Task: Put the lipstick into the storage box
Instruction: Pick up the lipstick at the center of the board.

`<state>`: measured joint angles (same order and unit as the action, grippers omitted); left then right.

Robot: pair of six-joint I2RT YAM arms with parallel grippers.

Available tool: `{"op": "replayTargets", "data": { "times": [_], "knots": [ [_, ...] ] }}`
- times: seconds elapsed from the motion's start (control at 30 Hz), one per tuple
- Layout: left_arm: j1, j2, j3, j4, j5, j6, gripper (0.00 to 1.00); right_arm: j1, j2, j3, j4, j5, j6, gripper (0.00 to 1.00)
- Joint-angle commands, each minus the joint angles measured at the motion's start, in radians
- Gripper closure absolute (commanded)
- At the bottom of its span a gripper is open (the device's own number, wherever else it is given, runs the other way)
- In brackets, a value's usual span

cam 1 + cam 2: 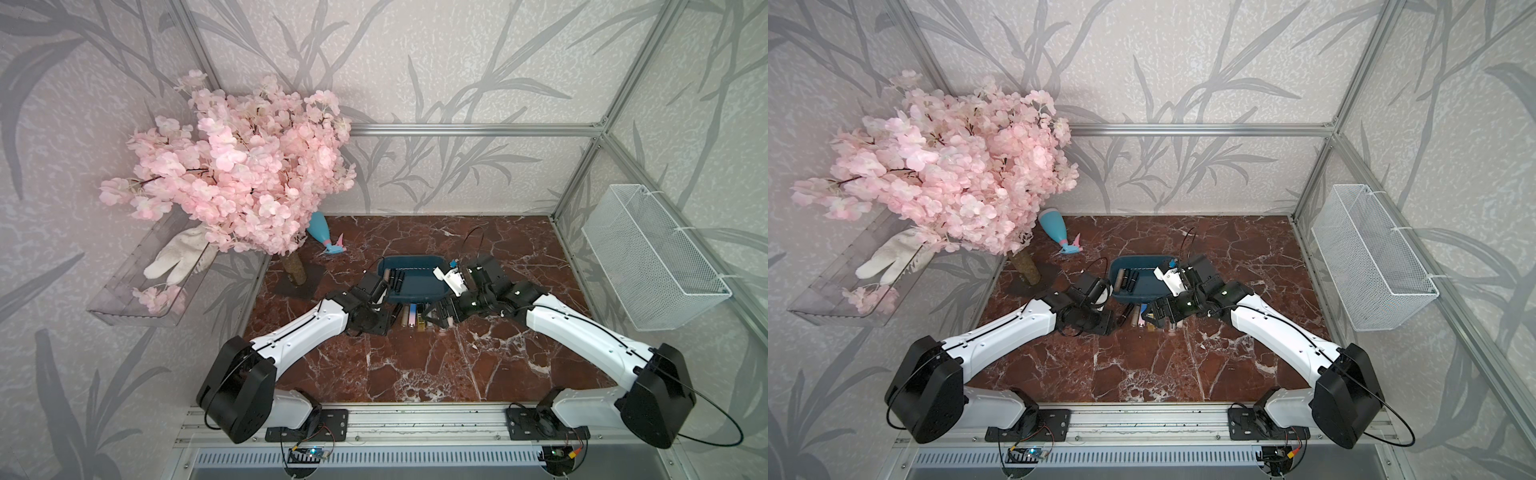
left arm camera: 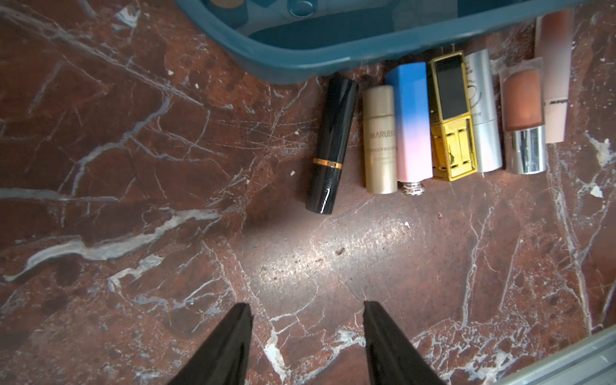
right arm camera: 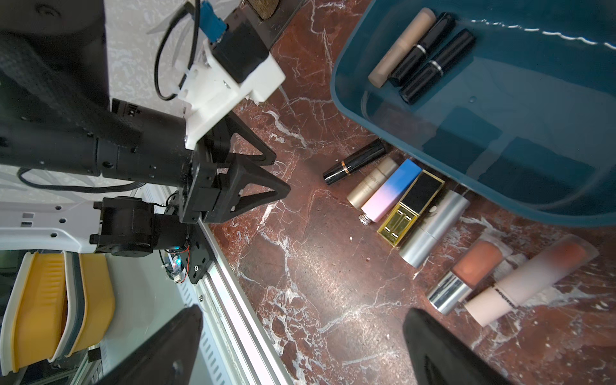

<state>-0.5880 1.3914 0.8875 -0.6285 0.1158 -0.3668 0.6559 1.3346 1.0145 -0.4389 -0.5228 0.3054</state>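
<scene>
The left jaws, parted and empty, are hovering nearest the black lipstick (image 2: pixel 328 146) lying ahead, its long axis pointing toward the storage box (image 2: pixel 300 61); the right jaws are gaping, empty.

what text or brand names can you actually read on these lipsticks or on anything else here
"MARUB", its end hidden by the blue-to-pink tube: on the champagne-gold tube, in the left wrist view.
Small print under that word: too blurred to read.
Grey print on the silver tube: too blurred to read.
Black lettering on the pale pink tube: too blurred to read.
Nothing else carries readable text.
</scene>
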Motion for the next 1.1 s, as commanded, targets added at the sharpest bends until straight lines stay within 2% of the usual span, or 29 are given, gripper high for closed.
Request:
{"op": "replayTargets", "data": {
  "times": [0.0,0.67,0.77,1.07],
  "knots": [
    [-0.009,0.032,0.043,-0.009,-0.060,0.014,0.44,0.007,-0.002,0.033,-0.004,0.006,-0.004,0.01],
    [-0.021,0.313,0.202,0.047,-0.058,0.071,0.55,0.004,0.039,0.091,-0.057,0.012,-0.050,0.01],
    [-0.020,0.344,0.213,0.046,-0.057,0.076,0.60,0.003,0.044,0.099,-0.061,0.012,-0.053,0.01],
    [-0.021,0.412,0.241,0.056,-0.055,0.071,0.65,-0.005,0.047,0.099,-0.066,0.007,-0.057,0.01]
  ]
}}
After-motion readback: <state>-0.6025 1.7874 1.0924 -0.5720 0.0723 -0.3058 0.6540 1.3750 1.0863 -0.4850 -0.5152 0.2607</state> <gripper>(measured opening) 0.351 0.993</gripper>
